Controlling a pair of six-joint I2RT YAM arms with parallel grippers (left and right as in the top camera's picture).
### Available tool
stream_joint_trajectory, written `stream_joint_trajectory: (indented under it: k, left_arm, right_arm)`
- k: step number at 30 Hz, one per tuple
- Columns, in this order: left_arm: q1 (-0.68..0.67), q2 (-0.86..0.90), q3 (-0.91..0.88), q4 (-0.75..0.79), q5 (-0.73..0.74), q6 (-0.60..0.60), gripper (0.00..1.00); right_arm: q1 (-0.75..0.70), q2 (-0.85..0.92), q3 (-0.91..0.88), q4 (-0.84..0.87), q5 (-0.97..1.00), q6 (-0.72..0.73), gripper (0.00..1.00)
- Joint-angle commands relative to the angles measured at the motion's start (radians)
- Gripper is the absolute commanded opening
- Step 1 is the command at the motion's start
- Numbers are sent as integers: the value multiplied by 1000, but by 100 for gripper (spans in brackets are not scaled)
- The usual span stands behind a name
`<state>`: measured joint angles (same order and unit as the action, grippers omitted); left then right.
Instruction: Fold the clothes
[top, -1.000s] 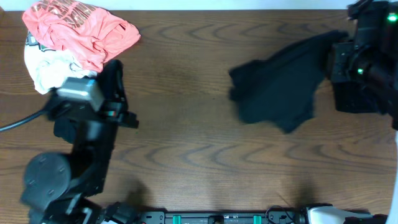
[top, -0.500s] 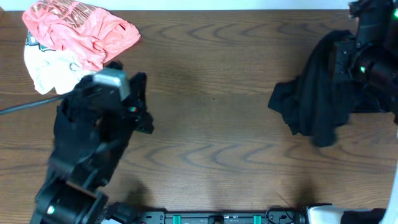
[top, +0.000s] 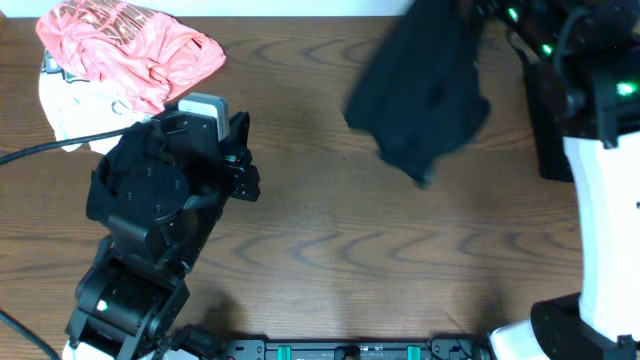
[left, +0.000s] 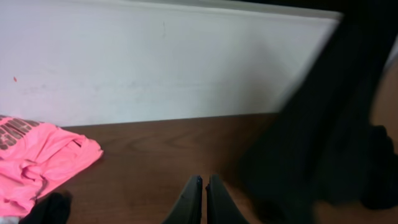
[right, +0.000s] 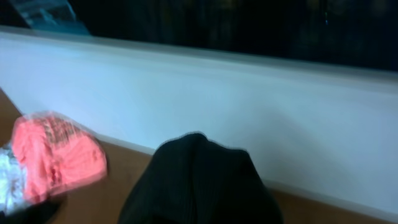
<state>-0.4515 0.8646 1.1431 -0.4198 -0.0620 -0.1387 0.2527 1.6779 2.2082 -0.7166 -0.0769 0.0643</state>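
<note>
A black garment (top: 420, 90) hangs blurred in the air over the back right of the table, held up by my right arm (top: 545, 45). In the right wrist view this black garment (right: 199, 186) drapes over the fingers and hides them; the gripper is shut on it. My left gripper (left: 203, 182) is shut with nothing between its fingers, raised above the wood and facing the back wall. The left arm (top: 160, 190) stands at the left. A coral-pink tee (top: 120, 50) lies bunched at the back left on a white garment (top: 70, 115). More black cloth (left: 46, 210) shows beside them.
A white wall (left: 155, 62) runs along the table's far edge. A black cable (top: 40, 155) leads off the left side from the left arm. The right arm's white base (top: 600, 220) fills the right edge. A dark rail (top: 350, 350) lines the front edge.
The right arm has lifted the black garment off the table and swung it left and toward the back. The left arm has shifted right and turned its gripper toward the wall.
</note>
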Motion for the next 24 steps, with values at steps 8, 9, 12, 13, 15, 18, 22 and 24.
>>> stream_joint_trajectory:
  k: [8,9,12,13,15,18,22,24]
  left_arm:
    - [3,49,7,-6,-18,-13,6]
    - [3,57,7,-7,-17,-13,6]
    - [3,85,7,-6,-17,-13,6]
    - [3,96,7,-7,-16,-14,6]
    - [3,113,7,-12,-16,-17,6]
    - [3,131,7,-25,-15,-17,6]
    - [3,141,7,-40,-16,-17,6]
    - [3,146,7,-47,-16,-17,6]
  right_arm:
    - [29,19,16,222,50,58,1]
    - [29,24,16,188,50,58,1]
    - [29,53,16,43,50,58,1]
    - [29,68,16,-8,50,58,1]
    - [29,100,16,-108,49,59,19]
    - [29,151,16,-249,42,64,52]
    - [29,196,16,-384,41,70,57]
    - [29,204,16,-423,40,70,57]
